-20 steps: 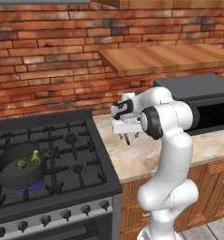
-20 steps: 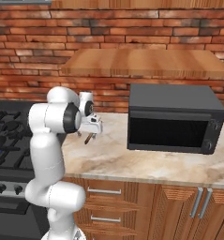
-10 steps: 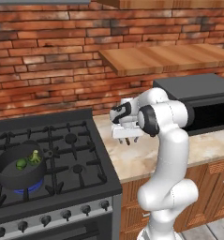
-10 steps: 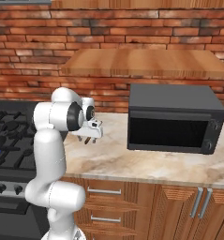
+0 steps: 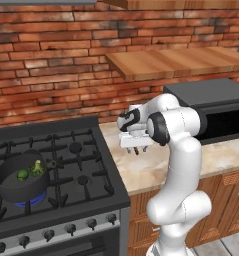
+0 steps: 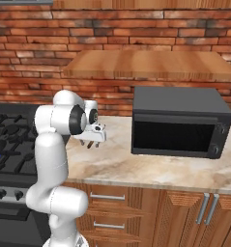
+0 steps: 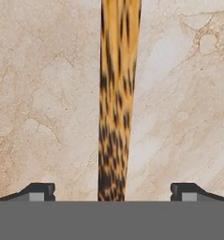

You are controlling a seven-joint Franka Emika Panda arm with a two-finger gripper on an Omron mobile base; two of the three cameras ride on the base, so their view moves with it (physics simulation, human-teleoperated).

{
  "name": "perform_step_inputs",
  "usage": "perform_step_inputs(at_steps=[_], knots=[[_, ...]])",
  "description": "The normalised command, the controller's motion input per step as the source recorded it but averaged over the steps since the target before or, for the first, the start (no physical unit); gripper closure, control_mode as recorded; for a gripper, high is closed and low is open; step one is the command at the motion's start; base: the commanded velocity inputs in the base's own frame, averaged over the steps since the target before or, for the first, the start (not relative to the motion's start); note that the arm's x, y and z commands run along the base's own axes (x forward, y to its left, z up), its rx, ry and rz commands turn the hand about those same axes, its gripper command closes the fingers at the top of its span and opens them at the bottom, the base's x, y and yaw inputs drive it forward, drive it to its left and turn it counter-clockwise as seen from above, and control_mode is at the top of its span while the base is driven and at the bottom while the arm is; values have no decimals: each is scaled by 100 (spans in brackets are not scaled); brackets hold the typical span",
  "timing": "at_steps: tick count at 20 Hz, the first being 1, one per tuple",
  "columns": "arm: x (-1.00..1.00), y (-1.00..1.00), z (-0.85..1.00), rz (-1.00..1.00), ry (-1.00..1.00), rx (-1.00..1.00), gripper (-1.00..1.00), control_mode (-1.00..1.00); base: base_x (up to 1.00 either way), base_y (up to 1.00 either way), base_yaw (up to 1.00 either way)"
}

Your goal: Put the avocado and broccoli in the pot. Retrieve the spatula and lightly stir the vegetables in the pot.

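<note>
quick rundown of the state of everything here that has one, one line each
gripper: open, jaws wide either side of the spatula, over the counter, not closed on it
spatula: lying flat on the marble counter, not gripped
pot: upright on the front left burner, uncovered, both vegetables inside
avocado: in the pot
broccoli: in the pot, beside the avocado
burner under the pot: lit, blue flame showing
microwave: door shut

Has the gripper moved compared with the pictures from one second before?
Yes. The gripper has come lower toward the marble counter, judged against the microwave beside it.
</note>
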Motion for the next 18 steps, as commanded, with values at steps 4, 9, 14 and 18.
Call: perform_step_inputs(at_steps=[4,9,14,18], knots=[[0,0,-3,-2,0,0,-100,-100,0,0,0],[5,0,0,-6,0,0,-100,-100,0,0,0],[34,0,0,-5,0,0,-100,-100,0,0,0],[30,0,-2,-4,0,0,-100,-100,0,0,0]])
